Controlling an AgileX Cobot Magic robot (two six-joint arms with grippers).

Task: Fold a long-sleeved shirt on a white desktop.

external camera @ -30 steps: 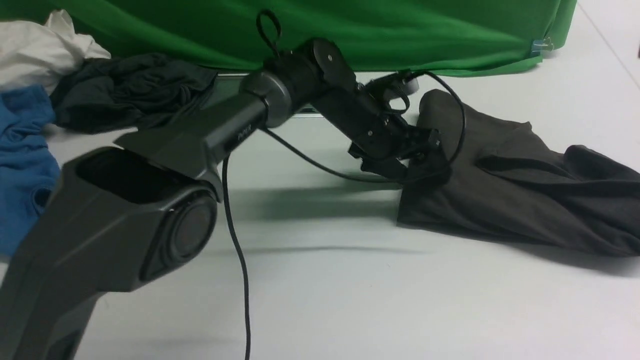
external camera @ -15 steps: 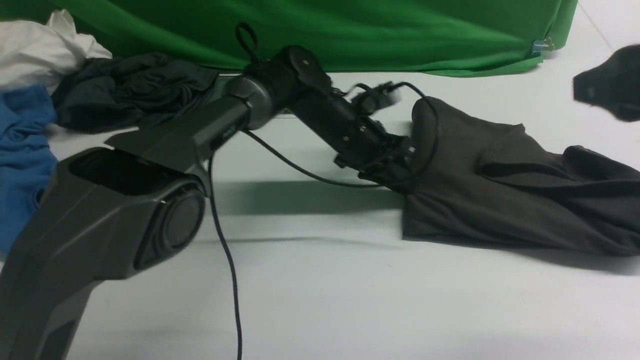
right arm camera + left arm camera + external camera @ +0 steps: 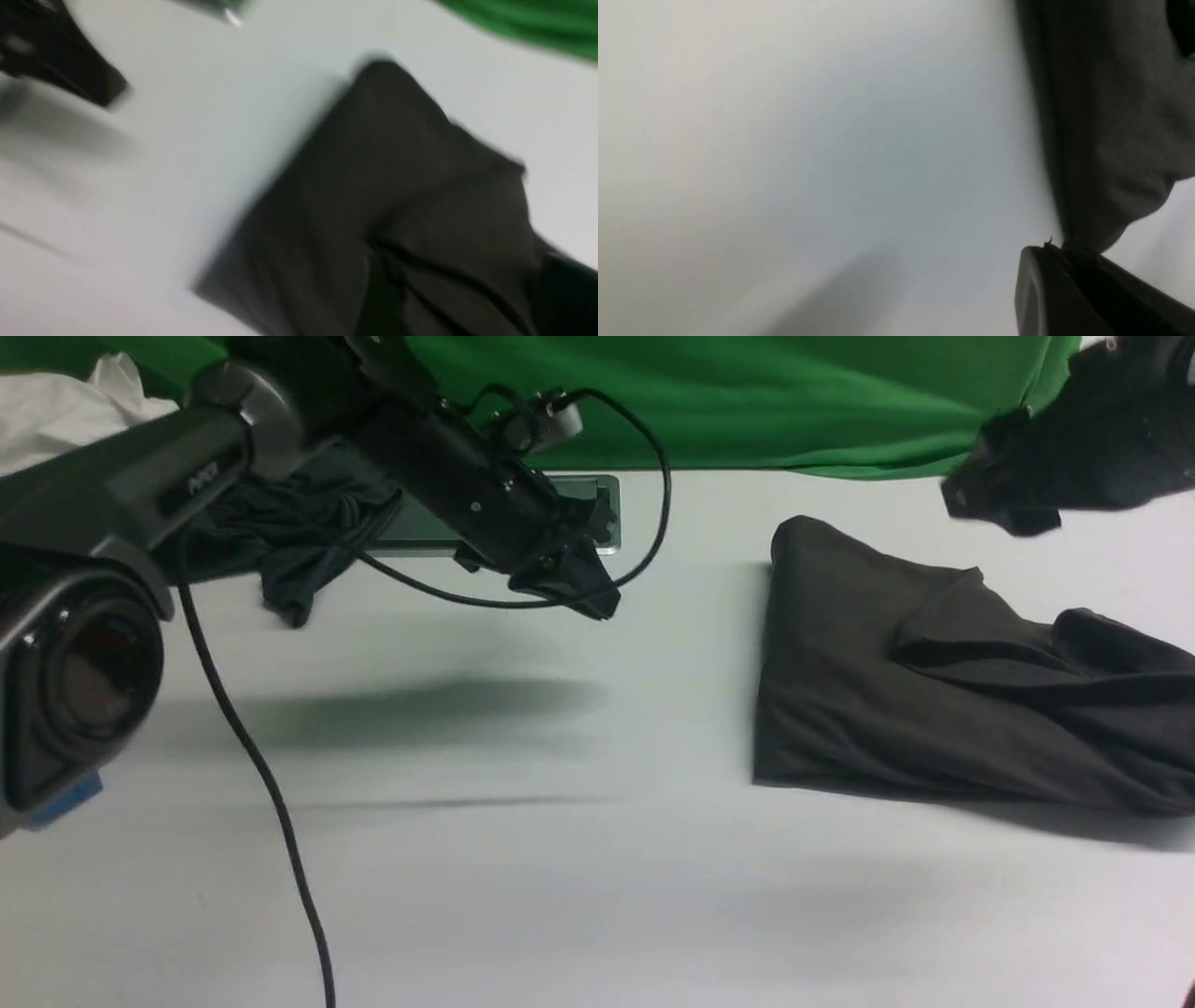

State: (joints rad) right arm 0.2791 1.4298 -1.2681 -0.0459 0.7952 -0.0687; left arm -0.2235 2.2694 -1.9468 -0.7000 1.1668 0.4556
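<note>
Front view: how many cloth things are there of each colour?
Green: 1, the backdrop
White: 1, the cloth
Dark grey: 1, the garment
Brown-black: 1, the shirt
Total: 4
A blue bit at the left edge is too hidden to count.

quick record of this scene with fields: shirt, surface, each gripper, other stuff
shirt: long-sleeved shirt, a folded, wrinkled bundle lying flat on the robot's right side
surface: white desktop
left gripper: left gripper, fingers together, holding nothing, raised over the desktop, apart from the shirt, to the left of it
right gripper: right gripper, blurred, up beyond the shirt's far right end; open
other items: dark grey garment and white cloth at far left; green backdrop behind
</note>
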